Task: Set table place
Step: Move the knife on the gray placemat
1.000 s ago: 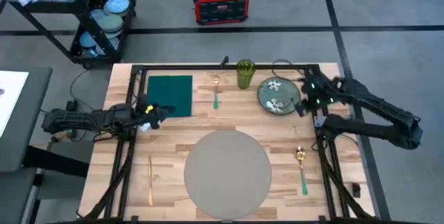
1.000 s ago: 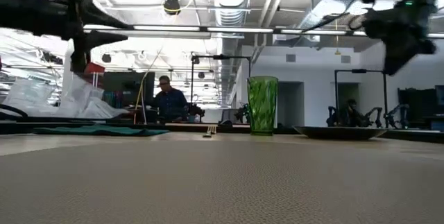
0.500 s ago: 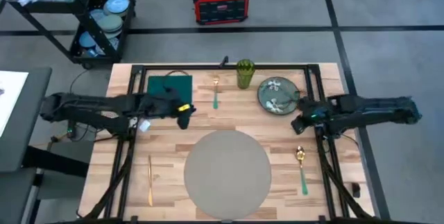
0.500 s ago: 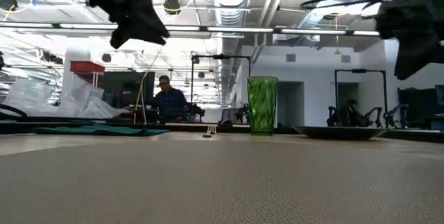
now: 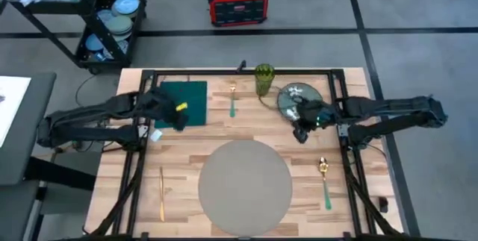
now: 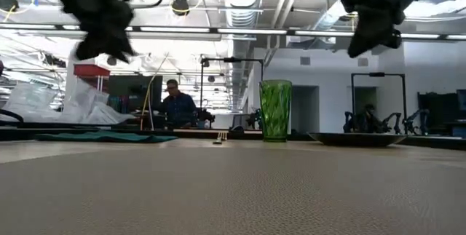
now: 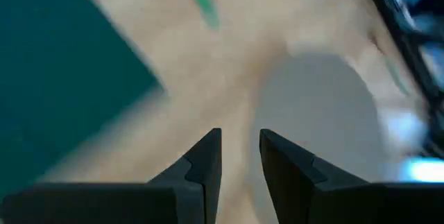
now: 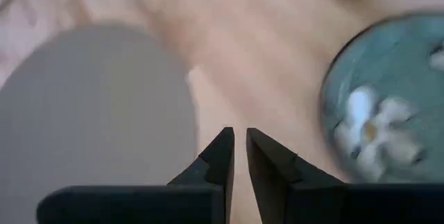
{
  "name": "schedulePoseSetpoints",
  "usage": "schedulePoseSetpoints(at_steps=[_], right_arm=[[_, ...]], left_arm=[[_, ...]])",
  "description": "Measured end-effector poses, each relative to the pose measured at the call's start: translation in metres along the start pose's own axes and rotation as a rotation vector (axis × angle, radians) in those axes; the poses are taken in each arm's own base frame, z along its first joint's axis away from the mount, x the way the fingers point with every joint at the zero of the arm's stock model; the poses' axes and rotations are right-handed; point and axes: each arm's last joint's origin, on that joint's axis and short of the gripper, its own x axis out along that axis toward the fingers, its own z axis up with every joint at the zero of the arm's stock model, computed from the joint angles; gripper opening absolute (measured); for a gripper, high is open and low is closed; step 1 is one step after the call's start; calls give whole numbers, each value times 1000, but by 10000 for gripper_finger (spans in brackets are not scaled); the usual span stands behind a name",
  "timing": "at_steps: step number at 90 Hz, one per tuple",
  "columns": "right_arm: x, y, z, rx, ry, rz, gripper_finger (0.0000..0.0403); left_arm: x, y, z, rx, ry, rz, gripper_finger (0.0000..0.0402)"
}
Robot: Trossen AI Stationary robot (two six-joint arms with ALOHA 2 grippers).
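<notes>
Placemat (image 5: 244,188), the big round grey one, lies flat at the near middle of the table (image 5: 351,84) with nothing on it; every piece of the setting is still to be brought in.

Your right gripper (image 5: 302,130) hangs over the near edge of the floral plate (image 5: 293,96), its fingers (image 8: 220,156) nearly closed, only a thin gap between them, holding nothing. Your left gripper (image 5: 180,119) hovers over the near right corner of the green napkin (image 5: 179,98), fingers (image 7: 205,163) a little apart and also empty.

Watch the plate first, I'd say. With the jaws that narrow you cannot take its rim; come down as you are and you will likely push it toward the green glass (image 5: 264,78) just beside it, and the glass looks easy to tip. Open wider before you descend. The napkin is thin and limp, so a pinch at one corner may drag or fold it, and it could sweep the green-handled fork (image 5: 232,101) lying near it. The second piece of green-handled cutlery (image 5: 325,181) and the wooden-looking utensil (image 5: 161,192) sit well clear of both arms.

Half a second ago your right gripper stood off the plate, by the table's right rail; it has swung inward over the plate. Your left gripper has only shifted slightly left, staying over the napkin.
</notes>
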Motion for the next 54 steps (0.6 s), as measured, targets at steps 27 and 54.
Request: schedulePoseSetpoints(at_steps=[27,54], right_arm=[[5,13,-13,-37,31,-24,31],[9,14,-13,-53,34,-47,32]], left_arm=[[-23,-13,-63,-42,151,5,81],[5,-49,-121,565,356,-55,81]])
